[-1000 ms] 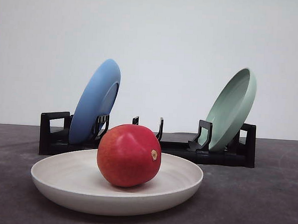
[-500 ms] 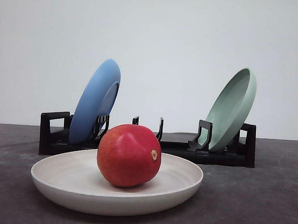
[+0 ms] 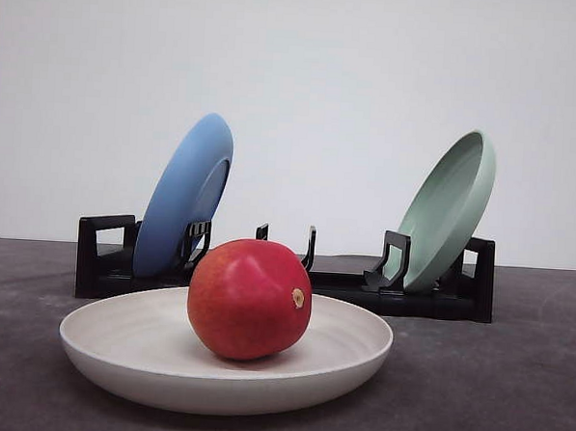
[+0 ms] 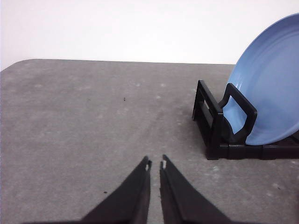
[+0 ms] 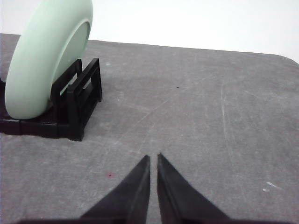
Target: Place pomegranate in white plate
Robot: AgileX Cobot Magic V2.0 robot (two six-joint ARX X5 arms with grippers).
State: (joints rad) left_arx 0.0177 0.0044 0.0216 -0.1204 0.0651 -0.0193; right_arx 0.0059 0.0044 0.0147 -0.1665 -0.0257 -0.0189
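The red pomegranate (image 3: 249, 298) rests inside the wide white plate (image 3: 107, 356) at the near middle of the table in the front view, its tan stem nub turned to the right. My left gripper (image 4: 155, 163) is shut with nothing in it, hovering over bare grey table beside the rack end that holds the blue plate. My right gripper (image 5: 153, 157) is likewise shut and empty, above bare table beside the rack end with the pale green plate.
Behind the white plate stands a black dish rack (image 3: 342, 286). A blue plate (image 3: 185, 196) leans in its left slot and a pale green plate (image 3: 450, 209) in its right slot. The table (image 3: 491, 390) is dark grey; a white wall lies behind.
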